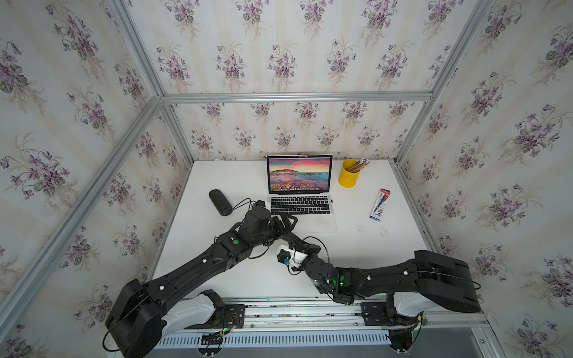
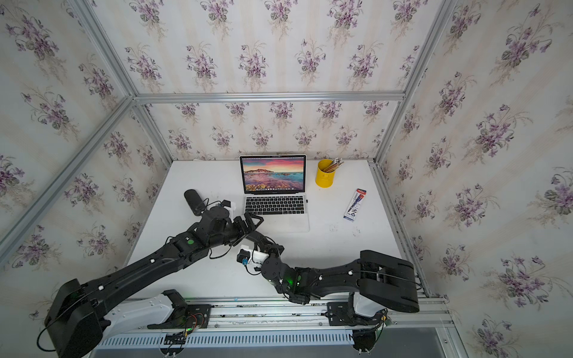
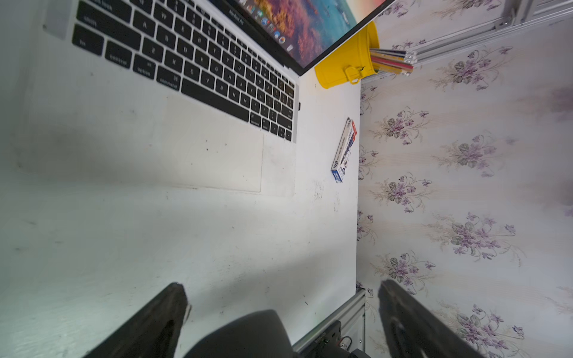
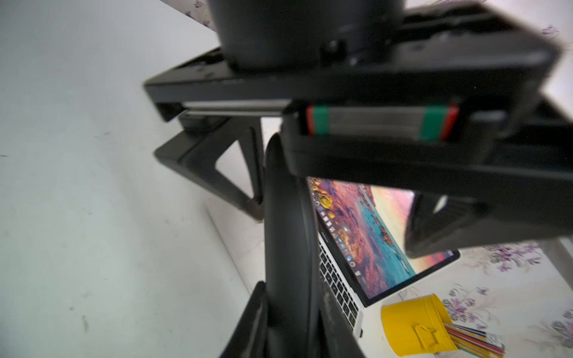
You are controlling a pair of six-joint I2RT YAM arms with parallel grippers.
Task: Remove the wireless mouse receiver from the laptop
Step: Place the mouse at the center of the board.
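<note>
The silver laptop stands open at the back middle, its sunset screen lit. The wireless mouse receiver is a tiny black stub on its right edge beside the keyboard, also visible in the left wrist view and the right wrist view. Both grippers meet at the laptop's front left corner, far from the stub. My left gripper is open, its fingers wide on either side of a black mouse. From below, my right gripper is shut on that mouse.
A long black case lies left of the laptop. A yellow cup of pencils stands to its right, and a blue and red pen packet lies further right near the wall. My two arms meet over the front of the table.
</note>
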